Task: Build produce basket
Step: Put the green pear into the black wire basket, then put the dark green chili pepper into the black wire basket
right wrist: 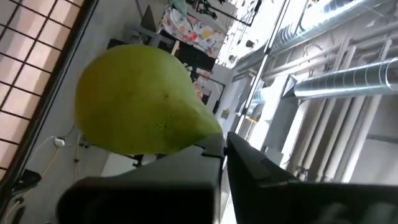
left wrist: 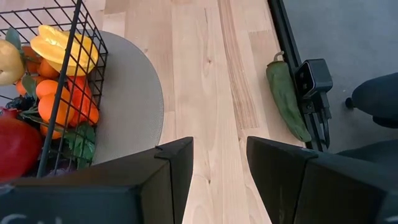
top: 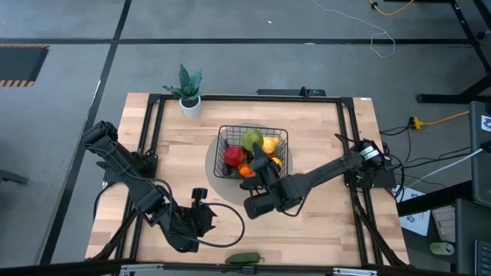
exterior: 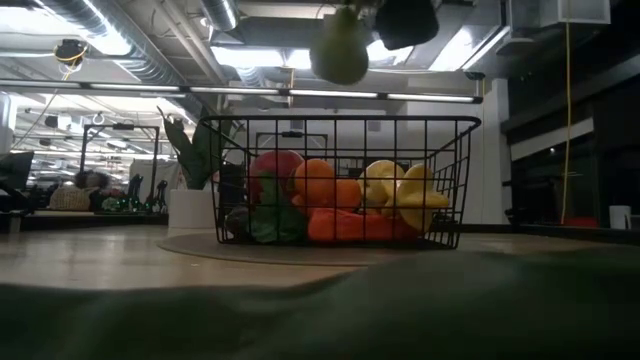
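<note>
I see my right gripper (top: 257, 157) pinching the green pear (exterior: 340, 48) above the basket (top: 225, 135); my left gripper (left wrist: 217, 162) rests spread near the table's front edge.

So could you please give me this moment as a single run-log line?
right gripper: shut on green pear, above basket | left gripper: open, idle near table front | green pepper: outside basket

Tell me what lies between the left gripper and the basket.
In the high view, only bare wood and the grey disc's edge lie between the left gripper and the basket.
</note>
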